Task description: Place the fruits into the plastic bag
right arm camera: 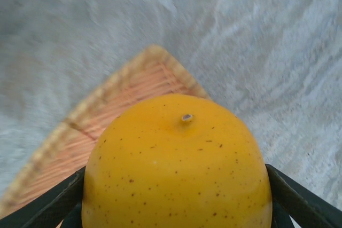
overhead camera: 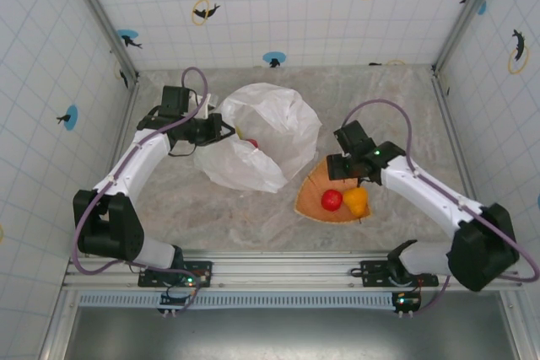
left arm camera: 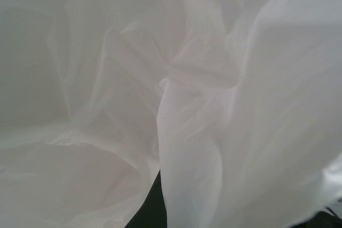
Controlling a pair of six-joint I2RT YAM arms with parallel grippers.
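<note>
Orange fruit (right arm camera: 176,164) sits clamped between the right fingers (right arm camera: 299,201) over the tray (right arm camera: 133,84); its glossy skin could squirt free. Plastic bag (overhead camera: 266,137), close beside them, swallows the left fingers (overhead camera: 218,130), grip unreadable.

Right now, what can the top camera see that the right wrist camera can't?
Top camera, not the wrist: the plastic bag, a red fruit and the left tool at the bag's edge. Right wrist, not the top: tiny brown speckles and a stem dimple on the yellow fruit. Both: the orange tray and the grey table.
</note>
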